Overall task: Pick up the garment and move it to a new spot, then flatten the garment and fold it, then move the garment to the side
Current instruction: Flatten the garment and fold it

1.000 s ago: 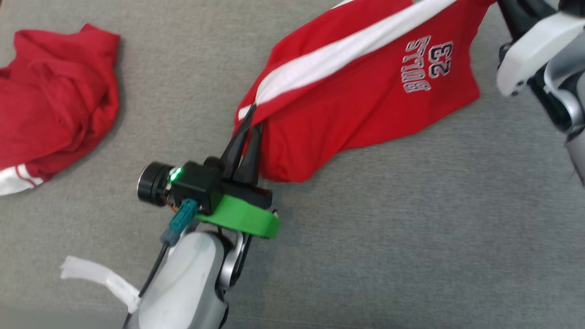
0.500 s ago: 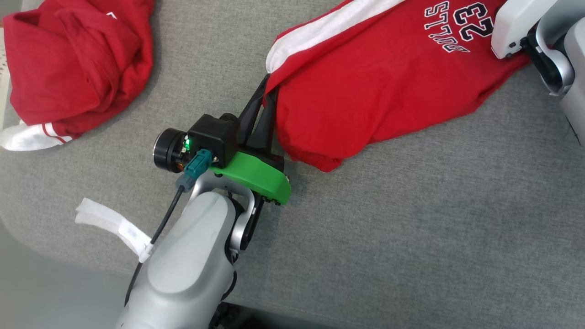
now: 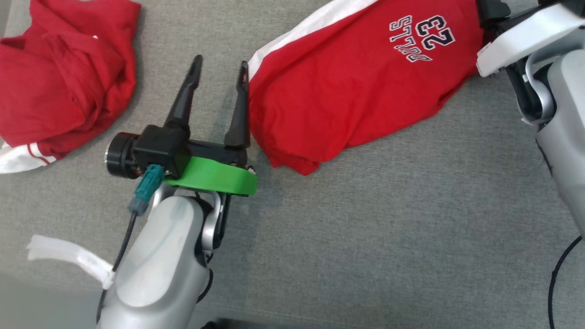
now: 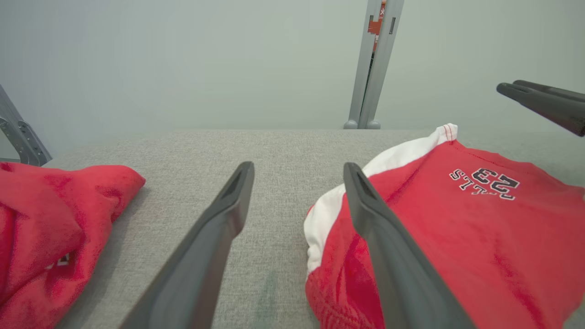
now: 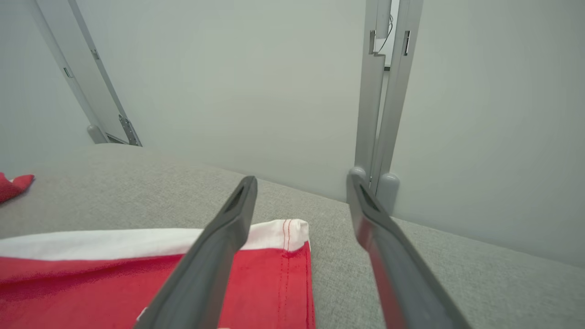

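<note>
Laboratory test bay: a grey cloth-covered desk (image 3: pixel 365 251), bare pale wall (image 4: pixel 183 59) behind it, and metal frame posts (image 5: pixel 381 91) at its far edge.

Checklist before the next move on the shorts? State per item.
1. Left claw open, nothing held: ok.
2. Right claw open, nothing pinched: ok.
3. Red shorts lying on the grey surface: ok.
4. Shorts flat: not ok, rumpled near the left claw.
5. Other red garment apart from the shorts: ok.
6. Shorts' far end, near the right claw: ok, lying flat.
</note>
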Available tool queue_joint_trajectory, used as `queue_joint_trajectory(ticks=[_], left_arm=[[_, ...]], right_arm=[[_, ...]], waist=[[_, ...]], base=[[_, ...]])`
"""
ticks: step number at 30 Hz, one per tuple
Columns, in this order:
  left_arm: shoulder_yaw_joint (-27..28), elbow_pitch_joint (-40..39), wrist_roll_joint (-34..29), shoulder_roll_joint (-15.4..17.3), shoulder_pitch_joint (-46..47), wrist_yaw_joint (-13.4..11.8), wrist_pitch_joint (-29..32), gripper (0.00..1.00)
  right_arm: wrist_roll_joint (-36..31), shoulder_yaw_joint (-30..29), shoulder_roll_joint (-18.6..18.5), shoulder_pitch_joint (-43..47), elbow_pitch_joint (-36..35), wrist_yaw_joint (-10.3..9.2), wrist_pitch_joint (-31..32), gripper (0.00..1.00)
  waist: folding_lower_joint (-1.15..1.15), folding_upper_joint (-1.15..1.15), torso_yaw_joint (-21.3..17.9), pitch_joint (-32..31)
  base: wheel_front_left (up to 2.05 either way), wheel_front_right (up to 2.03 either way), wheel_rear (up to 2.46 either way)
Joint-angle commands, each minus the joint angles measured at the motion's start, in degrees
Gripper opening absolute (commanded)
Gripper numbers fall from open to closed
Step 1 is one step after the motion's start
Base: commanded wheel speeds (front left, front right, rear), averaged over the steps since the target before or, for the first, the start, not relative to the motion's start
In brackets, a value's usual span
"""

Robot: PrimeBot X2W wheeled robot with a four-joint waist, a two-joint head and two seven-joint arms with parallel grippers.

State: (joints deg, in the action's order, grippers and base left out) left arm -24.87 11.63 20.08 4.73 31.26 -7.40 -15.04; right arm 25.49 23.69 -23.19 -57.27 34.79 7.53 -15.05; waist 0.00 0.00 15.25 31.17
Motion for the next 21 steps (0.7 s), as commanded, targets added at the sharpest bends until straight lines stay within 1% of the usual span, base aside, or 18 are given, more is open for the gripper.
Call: queue_joint_trajectory(ticks=[1, 5, 8, 13, 21], left_arm=[[1.4, -1.09, -1.02, 1.01, -1.74, -0.37, -0.11, 1.0], [4.99, -2.96, -2.26, 2.92, -3.88, -0.71, -0.09, 1.0], [7.12, -3.16, -2.75, 4.32, -5.55, -0.74, -0.09, 1.0], [10.03, -3.23, -3.28, 6.48, -8.48, -1.01, -0.09, 1.0], [11.84, -2.6, -2.74, 7.88, -12.71, -0.47, -0.1, 1.0]], right_arm=[[-1.18, -2.47, 0.98, 4.09, -2.84, -0.09, -0.11, 1.0], [-4.32, -8.82, 4.22, 12.23, -11.5, -0.08, -0.13, 1.0], [-5.74, -11.84, 6.41, 17.97, -16.33, -0.08, -0.13, 1.0], [-7.27, -14.23, 9.34, 25.82, -22.45, -0.08, -0.14, 1.0], [-8.72, -16.34, 11.38, 34.93, -27.15, -0.08, 0.24, 1.0]], waist=[[0.0, 0.0, -3.84, -3.26], [0.0, 0.0, -7.27, -5.48], [0.0, 0.0, -9.73, -6.9], [0.0, 0.0, -13.48, -9.15], [0.0, 0.0, -16.45, -11.48]], base=[[0.0, 0.0, 0.0], [0.0, 0.0, 0.0], [0.0, 0.0, 0.0], [0.0, 0.0, 0.0], [0.0, 0.0, 0.0]])
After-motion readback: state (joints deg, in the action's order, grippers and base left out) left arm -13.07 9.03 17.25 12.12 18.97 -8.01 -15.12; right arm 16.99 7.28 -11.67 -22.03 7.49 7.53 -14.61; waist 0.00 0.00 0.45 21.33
